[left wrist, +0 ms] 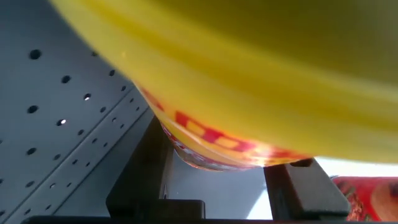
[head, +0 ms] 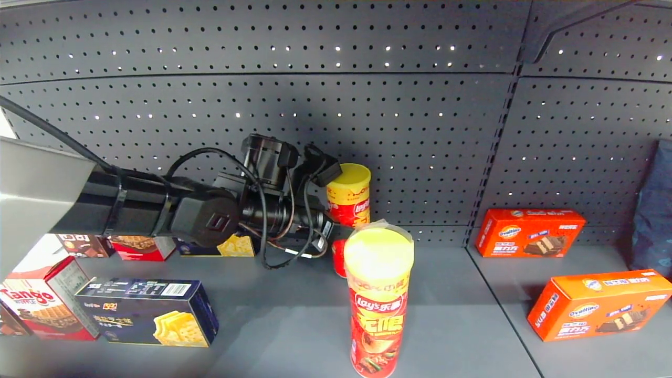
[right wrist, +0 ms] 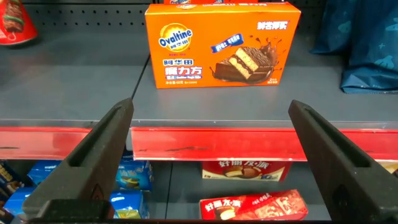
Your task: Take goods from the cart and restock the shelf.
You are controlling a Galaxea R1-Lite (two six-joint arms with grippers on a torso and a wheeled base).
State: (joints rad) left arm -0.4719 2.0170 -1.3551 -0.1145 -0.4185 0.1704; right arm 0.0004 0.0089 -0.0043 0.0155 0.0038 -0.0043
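Though one chips can already stands on the shelf, the left gripper apparently clasps a second can behind it, unreleased, while the right gripper gapes wide and empty.

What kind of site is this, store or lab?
Likely a shop aisle, or a mock-up of one: pegboard-backed shelf, snack boxes faced outward, a red price rail on the shelf edge, chip canister in the left end effector.
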